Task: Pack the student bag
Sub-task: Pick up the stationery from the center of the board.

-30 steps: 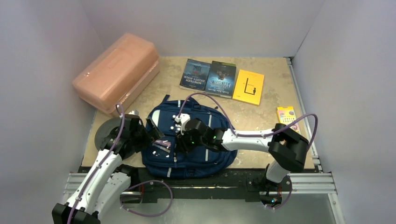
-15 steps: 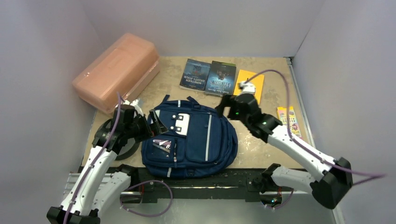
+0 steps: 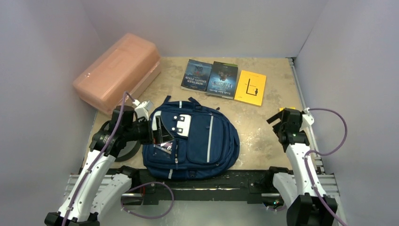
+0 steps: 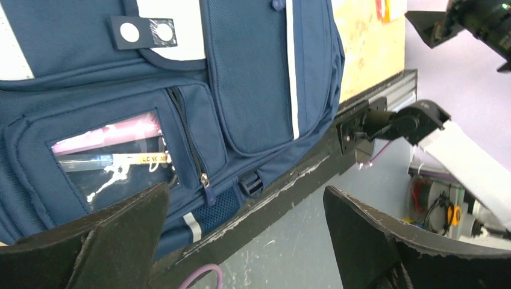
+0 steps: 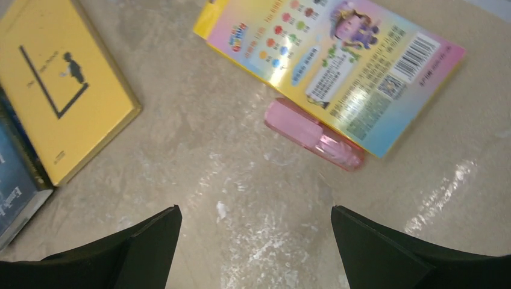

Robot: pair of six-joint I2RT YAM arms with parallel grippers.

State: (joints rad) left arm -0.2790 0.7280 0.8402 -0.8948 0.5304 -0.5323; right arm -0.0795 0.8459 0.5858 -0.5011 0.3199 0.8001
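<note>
The student bag (image 3: 197,141) lies at the near edge of the table (image 3: 263,132), left of centre. A box (image 3: 117,70) sits at the far left corner. Three books (image 3: 223,79) lie side by side along the far edge. By the right edge, a flat packet (image 5: 328,63) touches a small case (image 5: 313,133).

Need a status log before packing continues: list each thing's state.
student bag: flat, front up, pens in clear pocket.
salmon box: lid shut.
yellow book: closed, flat.
blue-cover book: closed, flat.
dark middle book: closed, flat.
colourful pack: flat, overlapping the pink case.
pink case: partly under that pack.
left pincer: open, empty, at the bag.
right pincer: open, empty, above the table.
</note>
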